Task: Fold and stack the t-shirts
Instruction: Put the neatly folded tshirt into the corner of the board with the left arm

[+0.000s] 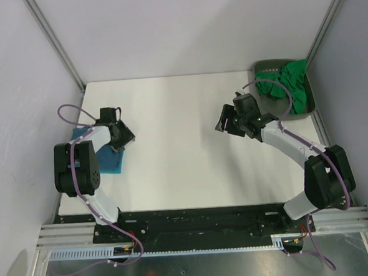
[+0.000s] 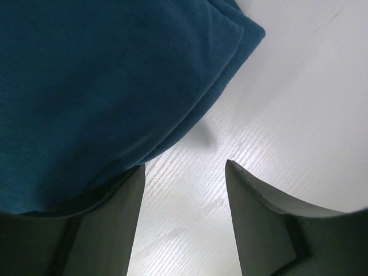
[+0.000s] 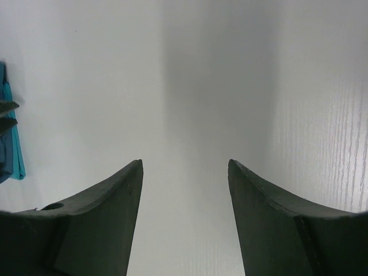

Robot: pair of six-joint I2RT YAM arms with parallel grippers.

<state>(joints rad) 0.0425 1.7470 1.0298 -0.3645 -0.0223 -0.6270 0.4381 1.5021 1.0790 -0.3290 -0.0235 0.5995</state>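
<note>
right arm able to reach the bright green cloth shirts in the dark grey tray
Probably yes: the bright green shirts lie uncovered in the grey tray beyond the open, empty right gripper.

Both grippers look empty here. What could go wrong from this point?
1. The left gripper has one open finger right at the edge of the folded blue t-shirts; pulling away could snag and undo the fold.
2. The green t-shirts lie bunched in the tray, so the right gripper may lift several or drag the tray.

Left arm [image 1: 78, 169] and right arm [image 1: 291, 145] bent, left fingers [image 2: 109, 230] and right fingers [image 3: 98, 224] apart.
</note>
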